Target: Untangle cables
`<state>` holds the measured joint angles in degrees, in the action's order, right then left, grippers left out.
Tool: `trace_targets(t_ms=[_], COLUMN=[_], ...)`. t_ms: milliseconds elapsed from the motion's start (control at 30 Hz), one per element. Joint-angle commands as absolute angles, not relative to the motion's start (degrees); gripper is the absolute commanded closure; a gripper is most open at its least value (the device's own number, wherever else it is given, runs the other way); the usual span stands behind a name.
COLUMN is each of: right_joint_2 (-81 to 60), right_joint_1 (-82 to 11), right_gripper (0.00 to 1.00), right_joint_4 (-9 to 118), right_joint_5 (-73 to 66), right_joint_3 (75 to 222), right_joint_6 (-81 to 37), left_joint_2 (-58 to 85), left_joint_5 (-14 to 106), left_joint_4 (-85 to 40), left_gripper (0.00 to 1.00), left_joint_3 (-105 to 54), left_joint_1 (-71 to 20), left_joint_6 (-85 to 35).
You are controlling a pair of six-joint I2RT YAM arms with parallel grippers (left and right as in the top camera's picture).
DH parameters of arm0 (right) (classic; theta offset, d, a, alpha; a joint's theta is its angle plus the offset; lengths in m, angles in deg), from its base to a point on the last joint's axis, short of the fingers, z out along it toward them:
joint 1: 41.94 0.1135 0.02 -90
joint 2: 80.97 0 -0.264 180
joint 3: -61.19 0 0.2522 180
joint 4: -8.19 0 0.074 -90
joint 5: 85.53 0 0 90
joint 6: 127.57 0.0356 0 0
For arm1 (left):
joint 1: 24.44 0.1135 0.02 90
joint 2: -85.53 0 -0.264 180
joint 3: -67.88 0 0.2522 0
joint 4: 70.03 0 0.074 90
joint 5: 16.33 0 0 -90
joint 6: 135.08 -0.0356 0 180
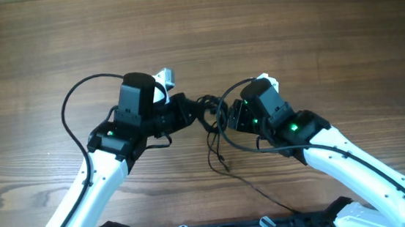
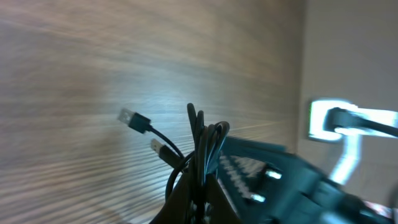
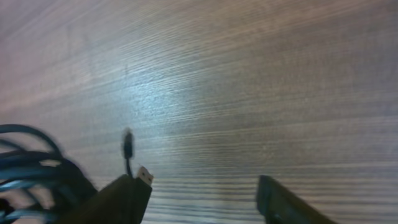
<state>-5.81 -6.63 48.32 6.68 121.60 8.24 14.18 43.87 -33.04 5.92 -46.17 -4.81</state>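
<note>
A bundle of thin black cables point(image 1: 214, 120) hangs between my two arms over the wooden table, with loose strands trailing toward the front edge. My left gripper point(image 2: 200, 186) is shut on several looped cable strands point(image 2: 202, 140); two USB plugs point(image 2: 134, 118) dangle to its left. It shows in the overhead view point(image 1: 187, 109) just left of the bundle. My right gripper point(image 3: 199, 196) is open, its fingers wide apart with nothing between them. A coil of cables point(image 3: 31, 168) and a plug end point(image 3: 144, 175) lie by its left finger. In the overhead view point(image 1: 226, 115) it is right of the bundle.
The wooden table point(image 1: 290, 25) stretches around the arms. A thicker black arm cable point(image 1: 76, 102) loops out to the left of the left arm. The right arm's gripper body point(image 2: 280, 180) sits close beside the left gripper.
</note>
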Motion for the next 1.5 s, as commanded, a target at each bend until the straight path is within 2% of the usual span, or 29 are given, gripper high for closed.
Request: trace_targets(t_ms=[0, 67, 133, 200, 300, 400, 467, 600, 767, 867, 933, 1067, 1400, 1467], right_joint_2=[-12.81, -15.93, -17.68, -17.62, -15.17, -12.22, -10.27, -8.17, -8.0, -7.3, -6.18, -3.04, -2.14, -3.45], right_joint_1=[-6.76, -6.76, -6.74, -6.74, -6.65, -6.65, -6.63, -5.28, -0.1, 4.12, 6.55, 9.13, 9.15, 9.15], right_gripper=[0.3, 0.29, 0.24, 0.25, 0.3, 0.3, 0.29, 0.19, 0.19, 0.23, 0.33, 0.42, 0.5, 0.49], right_joint_4=[47.97, 45.81, 41.5, 39.62, 39.84, 39.69, 39.01, 38.81, 37.98, 37.04, 35.88, 33.11, 31.64, 31.36], right_joint_5=[6.95, 3.38, -4.86, -11.22, -11.63, -9.45, -9.21, -7.65, 0.74, 8.39, 14.51, 25.46, 26.33, 25.98], right_joint_3=[123.72, 123.7, 123.7, 123.7, 123.68, 123.68, 123.68, 123.68, 123.68, 123.68, 123.68, 123.68, 123.68, 123.7], right_joint_6=[-2.5, -6.87, -16.72, -25.14, -35.33, -40.75, -41.6, -43.39, -45.16, -47.35, -48.29, -52.83, -52.2, -47.15], left_joint_2=[14.26, 14.26, 14.26, 14.26, 14.26, 14.26, 14.26, 14.26, 14.26, 14.26, 14.26, 14.26, 14.26, 14.26], left_joint_5=[47.38, 47.34, 45.55, 43.06, 37.27, 33.88, 32.94, 32.98, 32.0, 31.06, 29.96, 28.28, 28.28, 28.3], left_joint_4=[-30.49, -30.22, -30.75, -31.54, -32.24, -32.13, -31.99, -32.02, -31.99, -31.99, -31.99, -30.4, -27.45, -26.38], left_gripper=[0.96, 0.96, 0.96, 0.96, 0.96, 0.96, 0.96, 0.96, 0.96, 0.96, 0.96, 0.96, 0.96, 0.96], left_joint_3=[6.14, 6.14, 6.14, 6.14, 6.14, 6.14, 6.14, 6.14, 6.14, 6.14, 6.14, 6.14, 6.14, 6.14], left_joint_1=[-43.22, -41.89, -41.04, -41.04, -41.04, -41.04, -41.04, -40.45, -39.13, -39.09, -39.09, -39.09, -38.92, -37.65], left_joint_6=[-7.39, -7.32, -7.17, -7.21, -9.18, -10.86, -10.82, -10.31, -7.84, -5.24, -3.63, -4.37, -7.32, -7.47])
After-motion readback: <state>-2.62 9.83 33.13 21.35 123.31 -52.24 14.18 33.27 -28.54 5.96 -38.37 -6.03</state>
